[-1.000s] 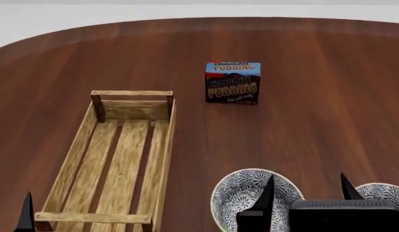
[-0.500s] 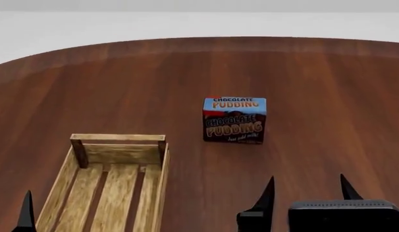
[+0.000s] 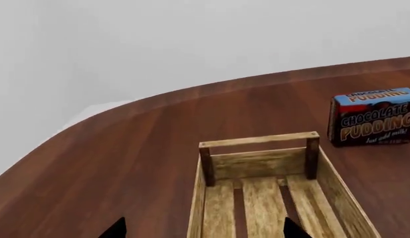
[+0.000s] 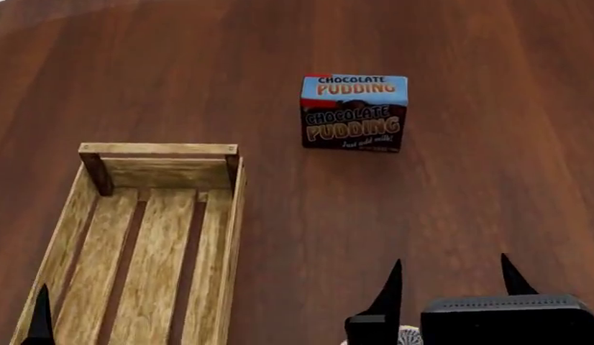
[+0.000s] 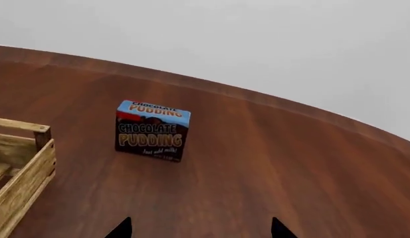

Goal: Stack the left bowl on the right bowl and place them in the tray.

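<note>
The tray [image 4: 144, 237], a long light-wood crate with a slatted bottom, lies at the left of the head view and is empty. My left gripper [image 3: 205, 221] hangs open over the tray's [image 3: 261, 166] near part, one fingertip [image 4: 38, 320] showing in the head view. My right gripper [image 4: 451, 264] is open over bare table right of the tray, with nothing between its fingers [image 5: 201, 221]. Both bowls are nearly out of view: only a pale sliver [image 4: 409, 331] shows at the head view's bottom edge by the right gripper.
A chocolate pudding box [image 4: 354, 113] stands upright on the dark wood table [image 4: 489, 165], beyond the right gripper and right of the tray's far end. The table's curved far edge [image 5: 271, 99] shows in the wrist views.
The head view tilted up, then back down. The two patterned bowls seen a second ago at bottom right have slid off the bottom edge. Both grippers keep their places in the view.
</note>
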You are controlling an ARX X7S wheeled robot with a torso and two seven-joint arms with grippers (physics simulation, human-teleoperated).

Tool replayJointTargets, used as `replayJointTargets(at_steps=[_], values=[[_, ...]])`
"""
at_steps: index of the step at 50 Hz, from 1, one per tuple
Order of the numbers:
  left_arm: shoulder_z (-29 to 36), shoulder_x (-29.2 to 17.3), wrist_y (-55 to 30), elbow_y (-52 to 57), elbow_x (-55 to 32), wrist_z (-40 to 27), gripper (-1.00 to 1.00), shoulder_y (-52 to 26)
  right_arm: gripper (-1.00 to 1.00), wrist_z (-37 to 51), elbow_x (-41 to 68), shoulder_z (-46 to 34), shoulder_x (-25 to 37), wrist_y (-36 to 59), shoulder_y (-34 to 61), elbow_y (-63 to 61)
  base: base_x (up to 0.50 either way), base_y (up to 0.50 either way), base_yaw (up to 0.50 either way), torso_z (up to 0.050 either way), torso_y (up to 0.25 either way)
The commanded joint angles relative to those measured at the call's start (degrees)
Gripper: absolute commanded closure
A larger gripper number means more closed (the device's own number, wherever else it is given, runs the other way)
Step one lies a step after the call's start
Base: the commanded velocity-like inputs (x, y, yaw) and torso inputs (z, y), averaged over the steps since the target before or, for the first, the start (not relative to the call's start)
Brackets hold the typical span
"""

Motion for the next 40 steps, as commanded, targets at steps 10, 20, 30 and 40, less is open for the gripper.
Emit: replayJointTargets(at_steps=[10,20,30,40], values=[[-1.72,-0.5,-0.33,0.31,-1.67,-0.29,-1.0,-0.5,-1.0,-1.84,1.36,-3.91,0.93,16.07,4.08,-9.52,0.0,0.0,0.0,0.0,-0.074],[-1.24,-0.61,-0.1,0.11,-1.69,-0.7,-1.0,-0.51,-1.0,-3.91,3.51,-4.64,-0.12,21.15,3.19,-9.49,0.0,0.0,0.0,0.0,0.0],[-1.28,-0.96,-0.35,0.6,-1.73,-1.2,-1.0,-0.63,-1.0,-4.99,5.0,-6.96,1.11,21.28,0.42,-7.39,0.0,0.0,0.0,0.0,0.0],[-1.14,-1.33,0.07,0.79,-1.65,-1.56,-1.0,0.29,-1.0,-5.62,5.95,-9.76,2.47,17.69,-3.84,-3.44,0.0,0.0,0.0,0.0,0.0]])
